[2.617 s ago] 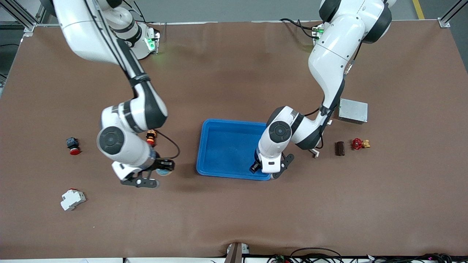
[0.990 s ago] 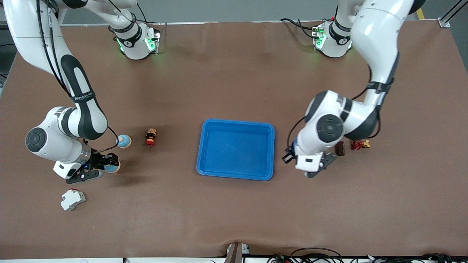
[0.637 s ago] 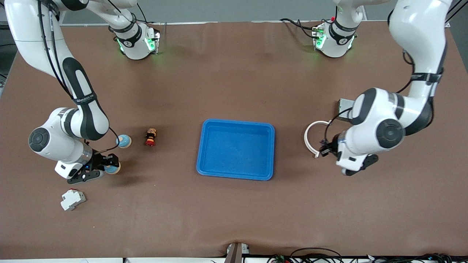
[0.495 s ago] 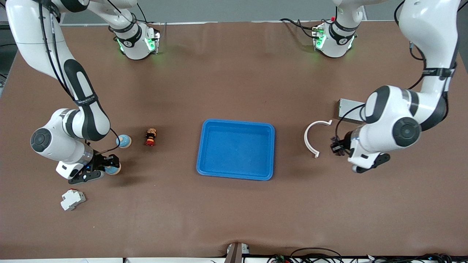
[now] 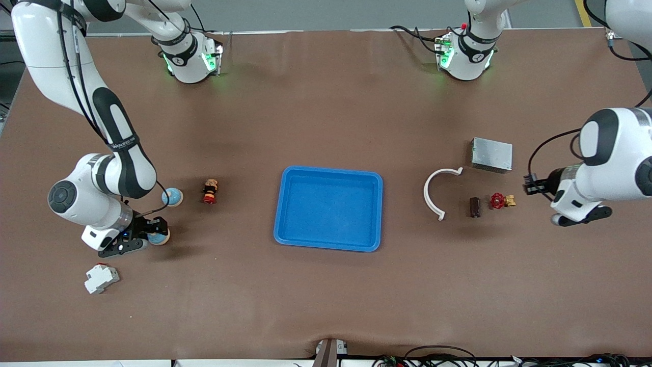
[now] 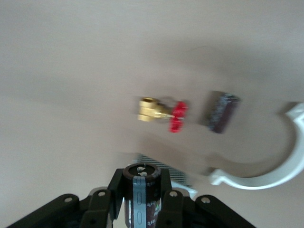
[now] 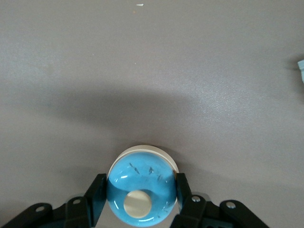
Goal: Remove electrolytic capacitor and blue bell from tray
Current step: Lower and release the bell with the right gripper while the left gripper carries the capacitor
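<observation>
My right gripper [image 5: 154, 235] is shut on a blue bell [image 5: 159, 237] with a white base, low over the table near the right arm's end; the right wrist view shows the bell [image 7: 141, 192] between the fingers. I cannot tell whether it touches the table. A second blue bell [image 5: 172, 197] stands on the table close by. My left gripper [image 5: 531, 185] is shut on a dark cylindrical capacitor [image 6: 141, 197], over the table near the left arm's end. The blue tray [image 5: 285, 204] in the middle holds nothing.
A red-handled brass valve [image 5: 501, 200], a dark brown block [image 5: 474, 207], a white curved clip [image 5: 433, 196] and a metal box [image 5: 491, 154] lie near the left gripper. An orange-red part [image 5: 210, 191] and a white breaker [image 5: 101, 278] lie toward the right arm's end.
The left arm swung from the tray's edge out toward its end of the table with the capacitor. The right arm moved away from the tray with the bell, then almost stopped.
</observation>
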Controlling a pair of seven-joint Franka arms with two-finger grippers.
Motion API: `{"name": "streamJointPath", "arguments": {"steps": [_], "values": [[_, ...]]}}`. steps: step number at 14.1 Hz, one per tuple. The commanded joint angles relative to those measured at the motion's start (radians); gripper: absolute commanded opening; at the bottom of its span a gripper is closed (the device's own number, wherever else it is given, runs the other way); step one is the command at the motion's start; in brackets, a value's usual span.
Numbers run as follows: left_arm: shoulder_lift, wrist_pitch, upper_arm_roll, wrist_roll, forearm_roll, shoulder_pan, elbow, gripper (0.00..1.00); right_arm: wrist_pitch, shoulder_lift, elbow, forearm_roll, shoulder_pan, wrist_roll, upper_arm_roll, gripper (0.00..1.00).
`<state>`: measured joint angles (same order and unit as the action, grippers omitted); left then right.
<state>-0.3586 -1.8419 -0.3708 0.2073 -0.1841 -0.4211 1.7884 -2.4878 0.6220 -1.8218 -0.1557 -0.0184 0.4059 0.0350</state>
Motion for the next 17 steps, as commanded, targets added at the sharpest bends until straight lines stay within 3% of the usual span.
{"name": "streamJointPath", "arguments": {"steps": [1,7,8,9,17], "values": [[-0.012,0.001,-0.013,-0.096,-0.06,-0.073,-0.001,0.0,-0.028,0.005,-0.01,-0.016,-0.022,0.027,-0.015,0.0],[-0.066,-0.258,-0.014,-0.152,-0.152,-0.179,0.06,0.0,-0.042,0.013,-0.013,-0.018,-0.023,0.025,-0.017,0.0],[-0.066,-0.313,-0.014,-0.152,-0.152,-0.18,0.087,0.0,-0.043,0.016,-0.013,-0.018,-0.023,0.024,-0.017,0.11],[-0.068,-0.365,-0.014,-0.143,-0.152,-0.179,0.109,0.0,-0.045,0.016,-0.011,-0.019,-0.023,0.024,-0.017,0.99],[-0.109,-0.594,-0.02,-0.029,-0.152,-0.14,0.203,0.0,-0.046,0.013,-0.011,-0.022,-0.02,0.019,-0.017,1.0]]}}
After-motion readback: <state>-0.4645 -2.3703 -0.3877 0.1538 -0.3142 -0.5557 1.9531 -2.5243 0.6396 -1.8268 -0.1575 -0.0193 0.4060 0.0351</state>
